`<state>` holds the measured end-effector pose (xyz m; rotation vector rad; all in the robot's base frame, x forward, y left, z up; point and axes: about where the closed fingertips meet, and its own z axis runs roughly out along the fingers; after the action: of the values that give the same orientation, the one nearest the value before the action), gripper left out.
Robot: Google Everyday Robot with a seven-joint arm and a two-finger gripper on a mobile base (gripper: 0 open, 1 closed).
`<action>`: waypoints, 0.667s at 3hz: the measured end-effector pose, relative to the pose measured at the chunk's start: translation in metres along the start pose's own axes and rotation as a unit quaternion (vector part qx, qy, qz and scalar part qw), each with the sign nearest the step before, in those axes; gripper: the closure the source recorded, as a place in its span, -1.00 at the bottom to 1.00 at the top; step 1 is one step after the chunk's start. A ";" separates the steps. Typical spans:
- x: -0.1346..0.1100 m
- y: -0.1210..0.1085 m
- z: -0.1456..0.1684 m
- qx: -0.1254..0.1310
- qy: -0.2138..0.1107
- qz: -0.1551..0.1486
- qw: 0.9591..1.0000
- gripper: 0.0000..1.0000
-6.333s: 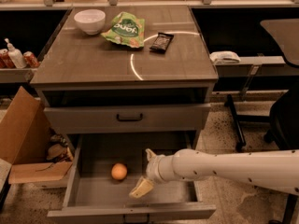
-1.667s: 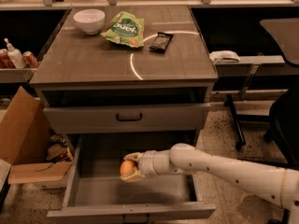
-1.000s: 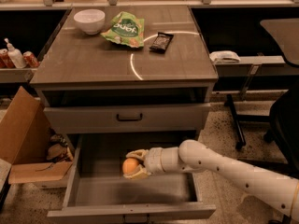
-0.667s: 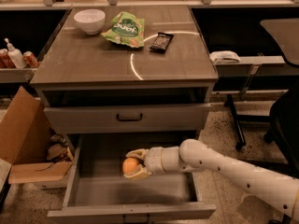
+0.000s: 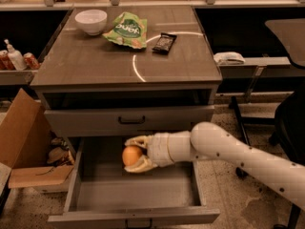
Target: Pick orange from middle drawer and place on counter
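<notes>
The orange (image 5: 131, 155) is held between the two pale fingers of my gripper (image 5: 135, 154), which is shut on it. The white arm reaches in from the right. The orange hangs above the grey floor of the open middle drawer (image 5: 133, 192), near the drawer's back and just below the closed drawer front above. The counter (image 5: 95, 61) is the wood-grain cabinet top further up, well above the gripper.
On the counter stand a white bowl (image 5: 91, 21), a green snack bag (image 5: 127, 30) and a dark packet (image 5: 165, 42). A cardboard box (image 5: 24, 142) sits on the floor at the left. A chair (image 5: 290, 118) stands at the right.
The gripper closed on the orange in the drawer and has lifted it off the drawer floor, moving upward. The counter items have not moved.
</notes>
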<state>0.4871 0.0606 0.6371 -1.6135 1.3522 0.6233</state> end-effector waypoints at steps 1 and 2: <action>-0.055 -0.012 -0.026 0.000 0.013 -0.053 0.998 1.00; -0.055 -0.012 -0.026 0.000 0.013 -0.054 0.998 1.00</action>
<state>0.4791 0.0640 0.6986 -1.6881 1.2753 0.5400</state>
